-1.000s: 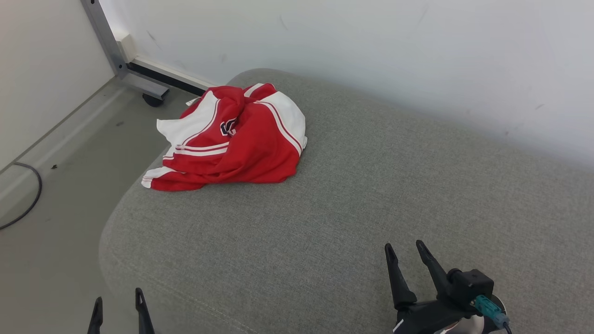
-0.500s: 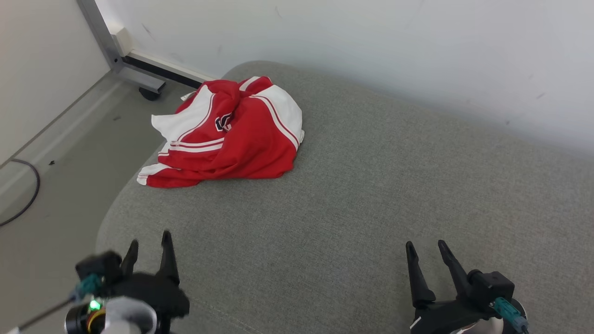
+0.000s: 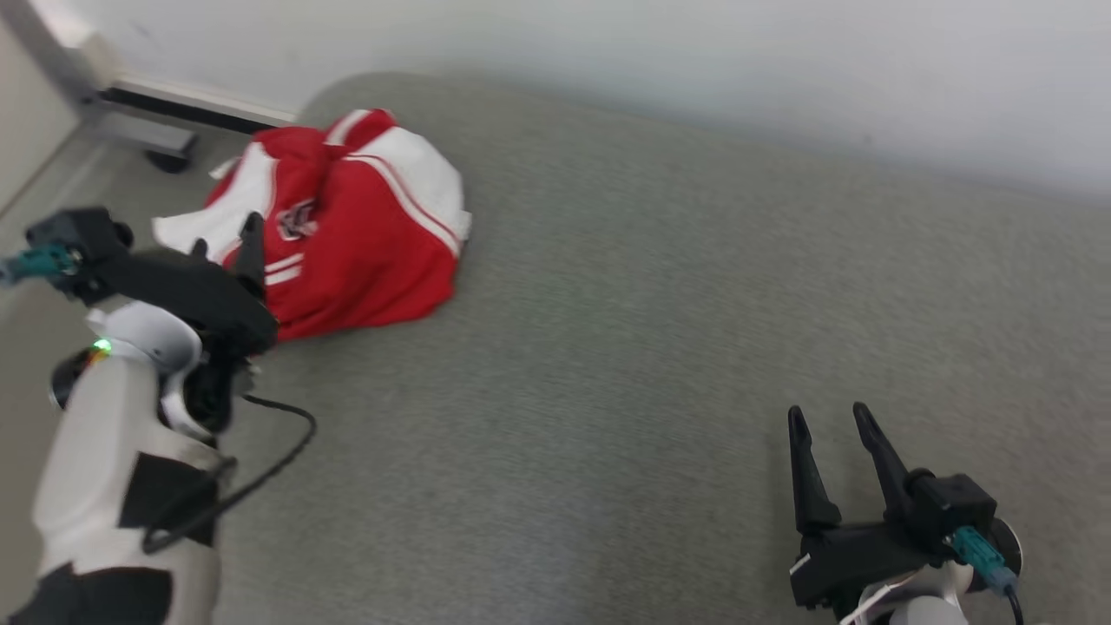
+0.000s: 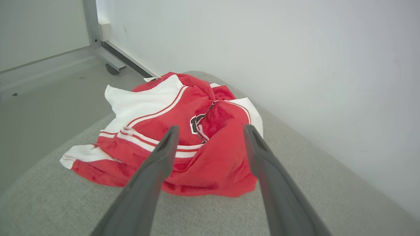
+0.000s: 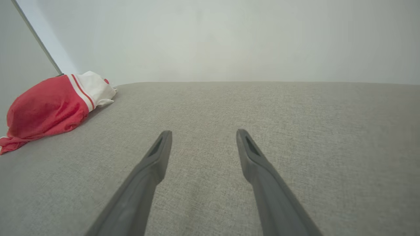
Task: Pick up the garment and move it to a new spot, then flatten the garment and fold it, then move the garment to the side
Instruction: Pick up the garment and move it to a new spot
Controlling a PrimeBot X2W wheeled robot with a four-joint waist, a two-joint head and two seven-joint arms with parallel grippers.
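Two wide, empty grippers: left gripper (image 4: 210,130) aims at the crumpled red-and-white jersey (image 4: 183,108), apparently for the pick; right gripper (image 3: 826,412) idles well apart.

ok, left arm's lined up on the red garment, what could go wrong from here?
1. The garment is a crumpled heap; the open left pincer, aimed at its middle, may pinch several layers and lift a bundle.
2. It lies at the end of the grey cushion, by the floor; a nudge could slide it off.
3. The right pincer is open and far off, so it likely can't help spread it.
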